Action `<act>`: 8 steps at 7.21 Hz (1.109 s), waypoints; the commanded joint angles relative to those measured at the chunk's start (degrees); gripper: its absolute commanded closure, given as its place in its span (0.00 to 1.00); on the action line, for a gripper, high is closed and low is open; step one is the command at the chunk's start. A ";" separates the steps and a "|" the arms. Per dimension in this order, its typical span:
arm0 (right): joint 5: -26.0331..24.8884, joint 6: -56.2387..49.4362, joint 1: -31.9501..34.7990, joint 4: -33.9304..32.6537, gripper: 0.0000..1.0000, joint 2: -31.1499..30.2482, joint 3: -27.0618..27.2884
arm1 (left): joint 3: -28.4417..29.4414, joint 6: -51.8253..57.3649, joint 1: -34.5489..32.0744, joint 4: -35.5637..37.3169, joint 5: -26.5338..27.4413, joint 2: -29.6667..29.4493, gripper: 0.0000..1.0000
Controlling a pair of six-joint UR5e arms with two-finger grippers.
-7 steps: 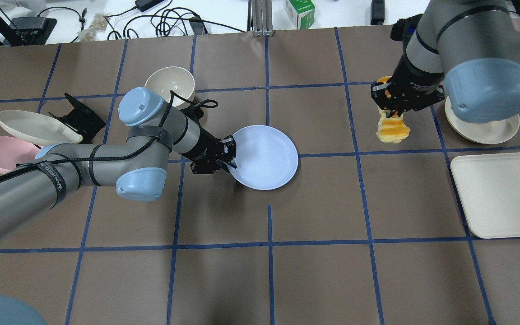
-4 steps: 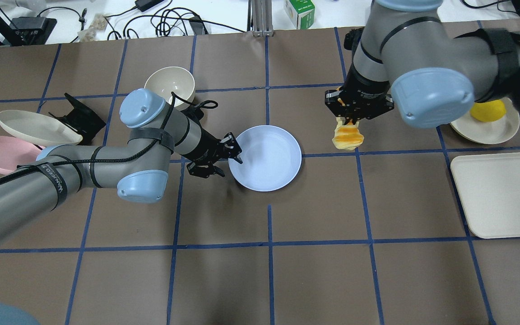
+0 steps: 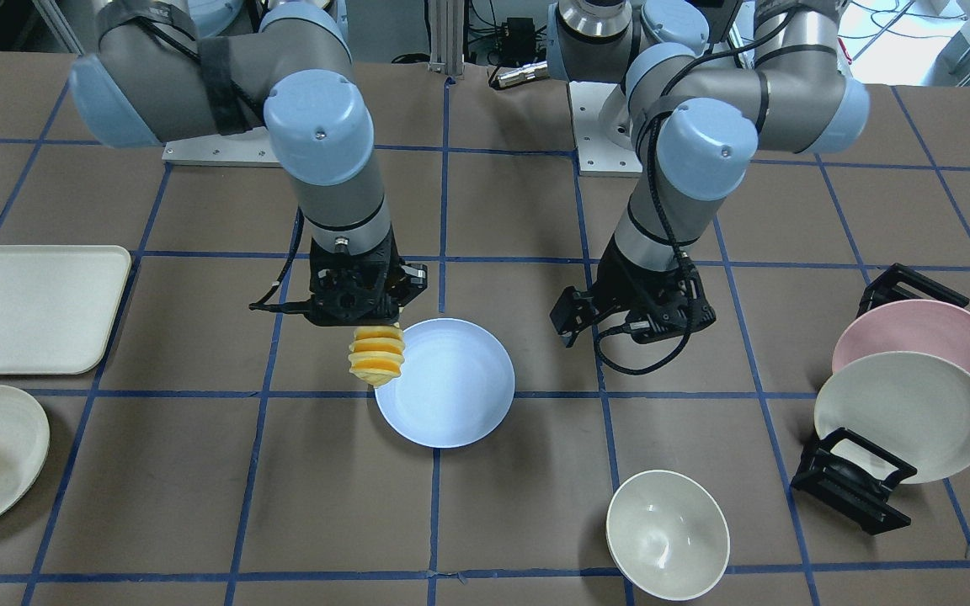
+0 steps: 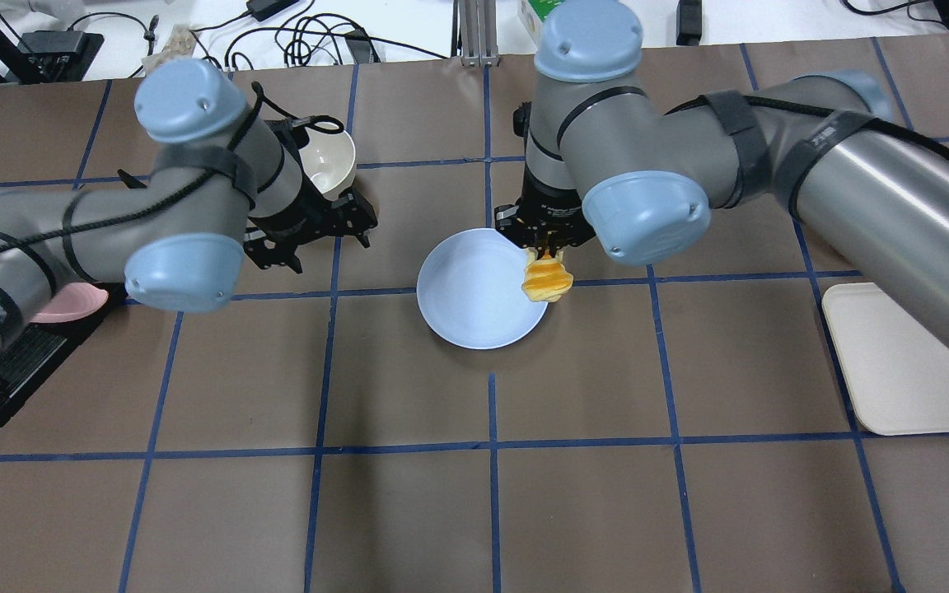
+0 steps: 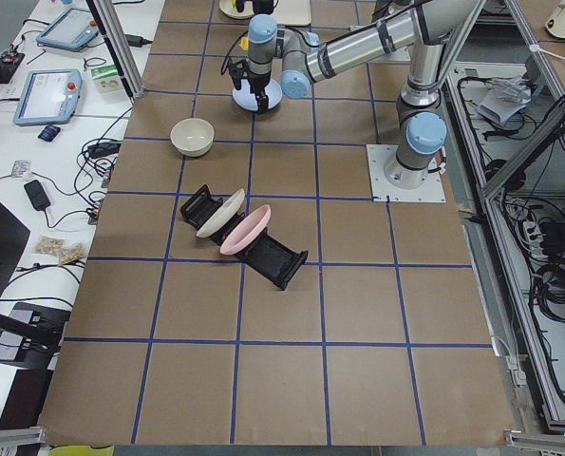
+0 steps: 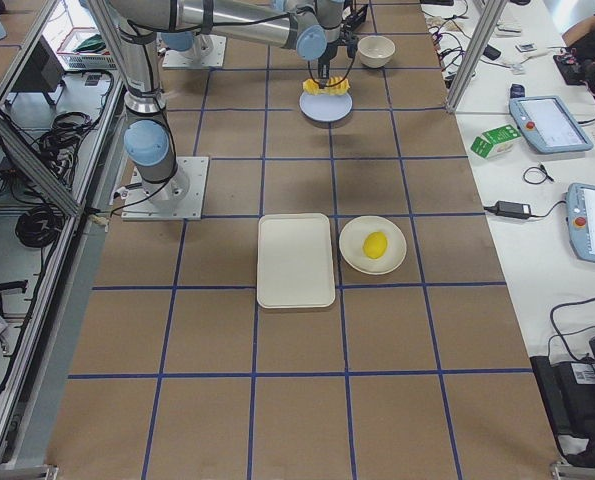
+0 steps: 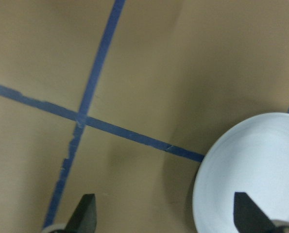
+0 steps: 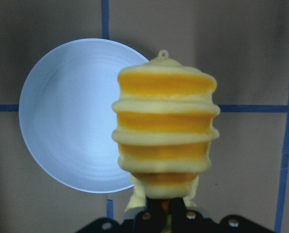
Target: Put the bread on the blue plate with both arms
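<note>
— Two arms: what has changed?
— The right gripper (image 4: 547,245), clamping the bread (image 4: 546,282), has carried it to the blue plate (image 4: 466,305) rim; the left gripper (image 4: 310,240), fingers spread empty, has withdrawn. Lowering remains.

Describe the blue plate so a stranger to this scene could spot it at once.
On the brown table with the blue tape grid, look near the middle. A round, shallow blue plate lies flat there, the bread hanging from the right gripper by its rim. It is the only pale blue one; the pink plate and cream plate lean in a black rack.
</note>
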 commanded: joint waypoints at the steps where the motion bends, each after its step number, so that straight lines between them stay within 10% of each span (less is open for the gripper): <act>1: -0.17 1.27 3.73 -4.23 1.00 4.78 -0.08 | 13.23 6.82 0.51 -20.11 3.38 2.72 0.00; 8: -0.08 2.42 6.29 -11.44 1.00 12.01 0.10 | 16.70 20.11 3.94 -26.07 3.73 8.62 0.00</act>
